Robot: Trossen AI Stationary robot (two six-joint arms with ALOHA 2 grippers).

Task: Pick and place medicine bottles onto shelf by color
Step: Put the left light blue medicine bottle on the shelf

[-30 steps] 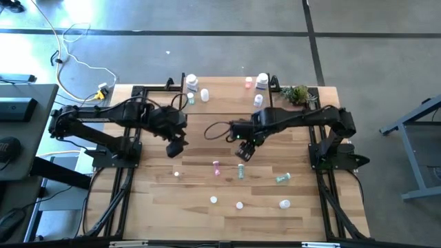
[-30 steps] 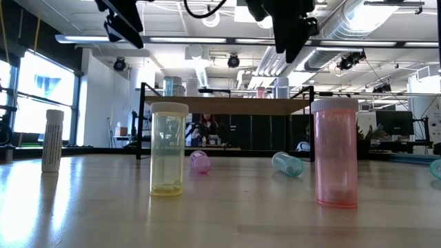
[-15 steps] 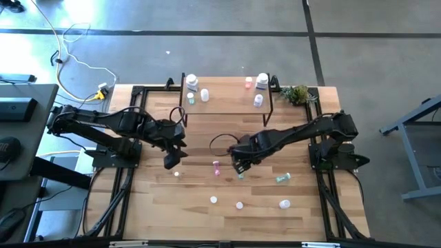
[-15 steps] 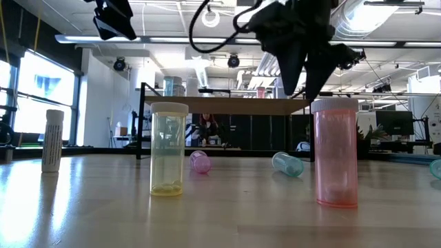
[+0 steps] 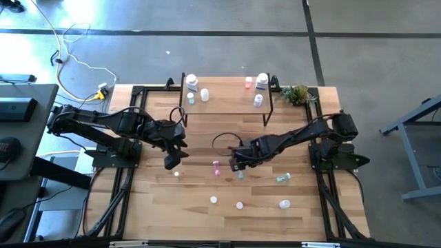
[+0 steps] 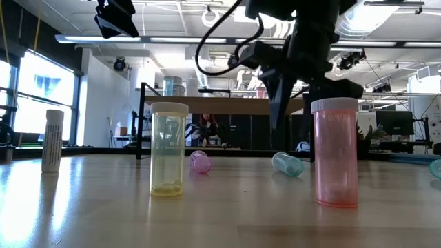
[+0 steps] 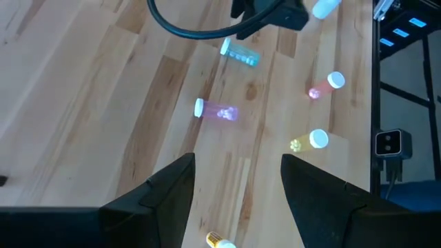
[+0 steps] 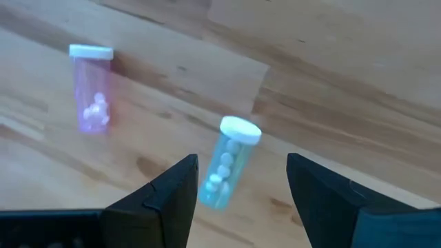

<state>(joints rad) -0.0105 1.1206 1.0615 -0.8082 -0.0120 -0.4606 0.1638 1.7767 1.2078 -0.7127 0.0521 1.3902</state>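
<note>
A blue medicine bottle (image 8: 227, 164) lies on its side near the table's middle, with a pink one (image 8: 89, 93) lying beside it. My right gripper (image 5: 238, 164) hangs open just above the blue bottle (image 5: 240, 173), one finger on either side, touching nothing. My left gripper (image 5: 171, 162) is open and holds nothing, raised over the table's left half. It looks across at the pink bottle (image 7: 217, 110). The shelf (image 5: 227, 103) stands at the far edge with several bottles on it.
Toward the near edge a yellow bottle (image 6: 168, 148) and a pink bottle (image 6: 335, 153) stand upright, and a green one (image 5: 281, 178) lies at the right. A thin white bottle (image 6: 52, 140) stands at the left. A plant sprig (image 5: 298, 93) sits beside the shelf.
My right gripper has come down toward the blue bottle, rolling about its own axis until its fingers stand on either side of the bottle. My left gripper has shifted a little toward the near edge. Both have stayed open. No bottle has moved.
</note>
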